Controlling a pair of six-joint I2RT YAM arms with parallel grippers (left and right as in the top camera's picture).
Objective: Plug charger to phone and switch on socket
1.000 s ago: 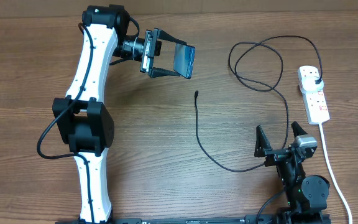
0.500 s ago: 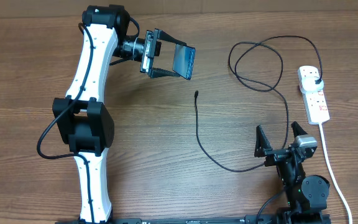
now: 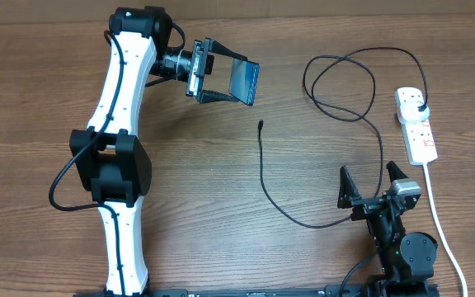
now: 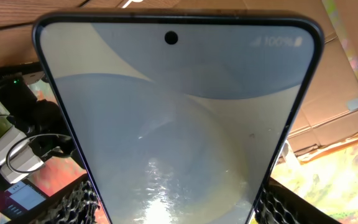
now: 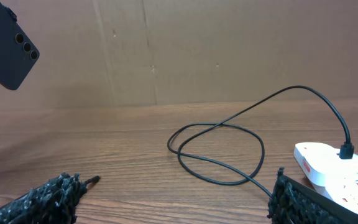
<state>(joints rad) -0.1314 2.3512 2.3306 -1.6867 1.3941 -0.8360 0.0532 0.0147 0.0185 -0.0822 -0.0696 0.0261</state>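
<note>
My left gripper [image 3: 225,81] is shut on the phone [image 3: 245,81] and holds it above the table at the back, screen lit. The phone fills the left wrist view [image 4: 179,124], between the two fingers. The charger cable [image 3: 264,177] lies on the table; its connector tip [image 3: 260,125] lies below the phone, and its black plug [image 3: 420,108] sits in the socket [image 3: 416,125] at the right. My right gripper [image 3: 372,181] is open and empty at the front right, apart from the cable. The right wrist view shows the cable loop [image 5: 216,152], the socket [image 5: 328,168] and the phone's back [image 5: 8,53].
The socket's thick white cord [image 3: 437,216] runs toward the front right, beside my right arm. A cardboard wall [image 5: 185,50] stands behind the table's far edge.
</note>
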